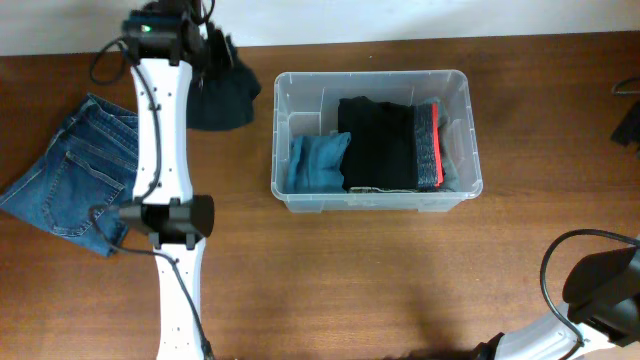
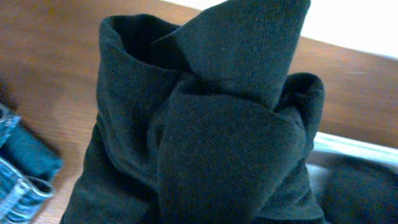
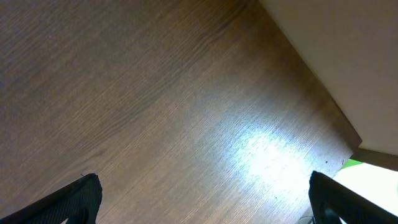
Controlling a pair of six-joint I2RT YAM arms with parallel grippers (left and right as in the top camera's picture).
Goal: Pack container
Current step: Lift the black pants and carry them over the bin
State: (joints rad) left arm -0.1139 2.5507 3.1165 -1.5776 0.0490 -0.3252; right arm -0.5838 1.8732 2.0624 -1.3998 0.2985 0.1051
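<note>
Clothes lie in two places. One clear box sits near the middle of the table, a bit to the right. It is long, with round corners and a thick rim, and you can see through its walls.

Three folded things lie in it: one blue cloth on the left, one black cloth in the middle and one grey and red cloth on the right. Left of the box lies one pair of jeans, and one dark cloth hangs from the left gripper.

There are two arms. The top view shows the left gripper at the dark cloth. In the left wrist view that cloth hides the fingers, but the jaws are closed on it. The right wrist view shows the right gripper. Its jaws are wide apart over bare wood, holding nothing.
</note>
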